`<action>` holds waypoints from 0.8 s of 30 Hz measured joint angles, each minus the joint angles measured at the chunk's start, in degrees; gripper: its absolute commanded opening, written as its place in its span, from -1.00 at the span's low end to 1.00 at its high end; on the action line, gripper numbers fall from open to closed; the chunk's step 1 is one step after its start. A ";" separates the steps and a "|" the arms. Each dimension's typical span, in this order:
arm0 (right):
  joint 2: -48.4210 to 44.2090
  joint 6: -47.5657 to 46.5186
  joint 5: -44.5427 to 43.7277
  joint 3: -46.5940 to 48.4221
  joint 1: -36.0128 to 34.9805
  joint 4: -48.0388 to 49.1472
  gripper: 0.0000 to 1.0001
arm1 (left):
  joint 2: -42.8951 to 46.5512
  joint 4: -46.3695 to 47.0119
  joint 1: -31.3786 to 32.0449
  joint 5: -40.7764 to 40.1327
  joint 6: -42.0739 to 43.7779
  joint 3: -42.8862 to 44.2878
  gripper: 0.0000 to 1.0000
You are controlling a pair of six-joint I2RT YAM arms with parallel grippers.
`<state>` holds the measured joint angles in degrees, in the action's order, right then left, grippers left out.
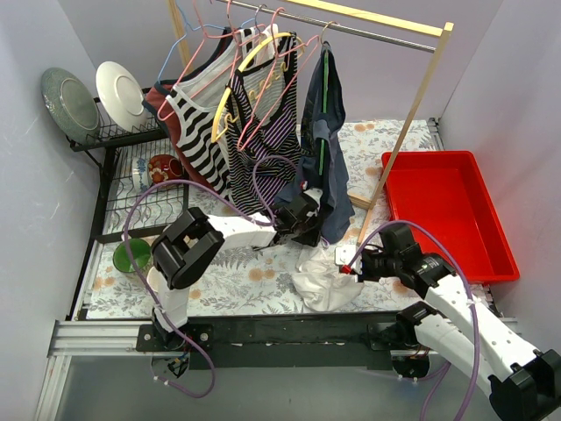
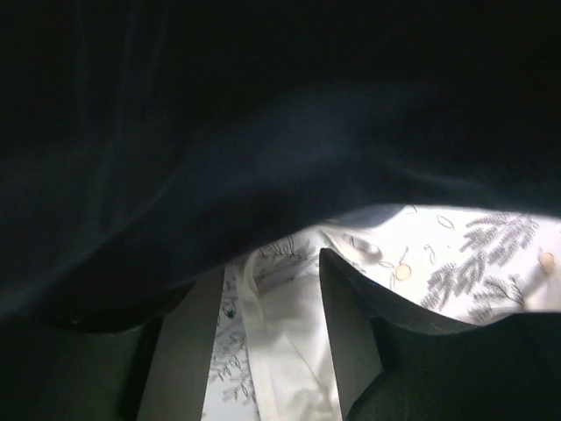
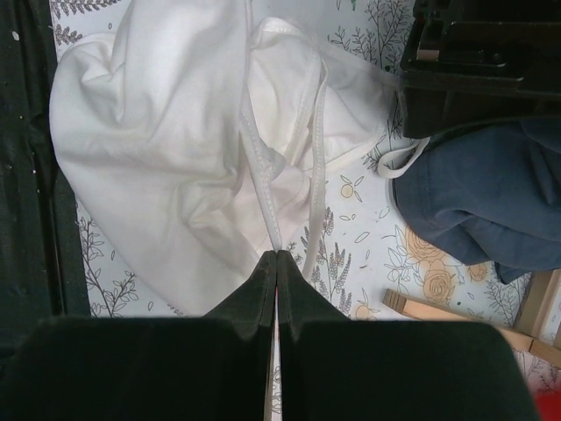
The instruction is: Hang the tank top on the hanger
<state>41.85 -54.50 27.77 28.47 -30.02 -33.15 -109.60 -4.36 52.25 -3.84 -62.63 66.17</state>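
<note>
White tank top point(image 1: 323, 282), thin and limp, lies crumpled on the table point(image 1: 228, 281); right gripper point(image 3: 276, 254) is pinched shut on its seamed strap, likely the surest hold; left gripper point(image 2: 273, 267) gapes astride a fold.

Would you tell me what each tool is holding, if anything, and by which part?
The right tool is shut on the tank top, pinching its seamed edge. The left tool is open, straddling more of its fabric without clamping it.
</note>
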 measured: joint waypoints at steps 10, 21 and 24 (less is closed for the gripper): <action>-0.28 1.01 1.55 0.02 0.81 -0.15 -0.97 | -3.17 -3.63 1.57 -5.33 2.60 4.50 -1.00; -1.03 1.14 -0.37 7.98 2.01 -6.82 -0.97 | 10.12 -5.55 1.66 -5.05 -1.64 -7.98 -1.00; -1.22 0.83 -1.44 13.14 2.82 -9.27 -0.97 | 24.46 -6.40 1.62 -3.19 -4.76 -15.41 -1.00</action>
<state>40.62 -53.67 26.33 41.60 -27.20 -42.41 -85.14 -10.76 53.87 -7.03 -67.40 50.76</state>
